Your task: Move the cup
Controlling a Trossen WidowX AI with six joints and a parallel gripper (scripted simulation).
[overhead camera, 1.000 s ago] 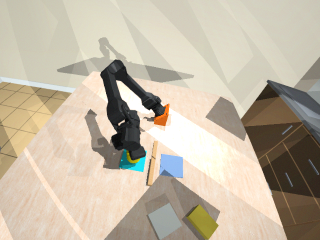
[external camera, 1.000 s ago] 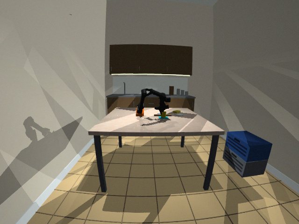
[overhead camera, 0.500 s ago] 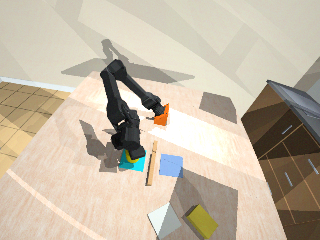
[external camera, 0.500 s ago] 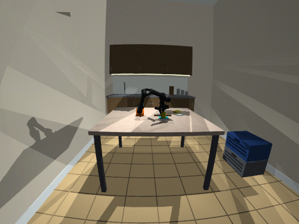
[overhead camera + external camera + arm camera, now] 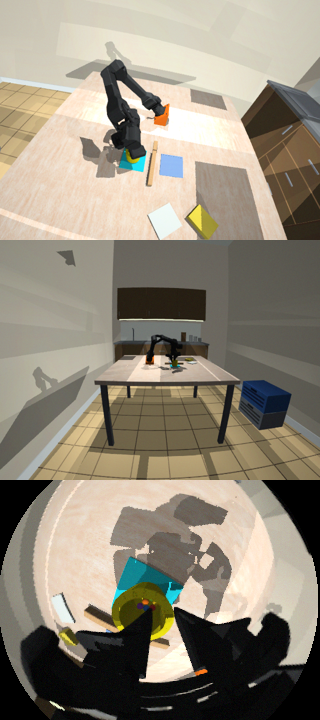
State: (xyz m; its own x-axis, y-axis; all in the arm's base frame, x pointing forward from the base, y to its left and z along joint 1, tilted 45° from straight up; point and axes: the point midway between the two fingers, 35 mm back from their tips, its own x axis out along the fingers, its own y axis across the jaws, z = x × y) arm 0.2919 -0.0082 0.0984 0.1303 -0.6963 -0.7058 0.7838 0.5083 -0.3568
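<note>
The yellow cup [image 5: 133, 159] [image 5: 174, 363] [image 5: 120, 612] stands upright on the cyan pad [image 5: 138, 167] [image 5: 134, 570]. Several small marbles [image 5: 145, 605] lie inside it, in orange, purple, blue and red. My gripper [image 5: 163, 610] is open at the cup's rim. In the wrist view one fingertip is over the inside of the cup and the other is just outside its wall, with a gap between them. In the top view the fingertips are hidden under the hand. The blue pad [image 5: 171, 166] bears nothing.
A wooden bar [image 5: 151, 167] [image 5: 97, 616] lies between the two pads. A white tile [image 5: 164, 221] [image 5: 63, 608] and a yellow block [image 5: 202, 222] [image 5: 188, 359] [image 5: 69, 637] lie farther off. The arm's orange base [image 5: 161, 119] stands behind the pads.
</note>
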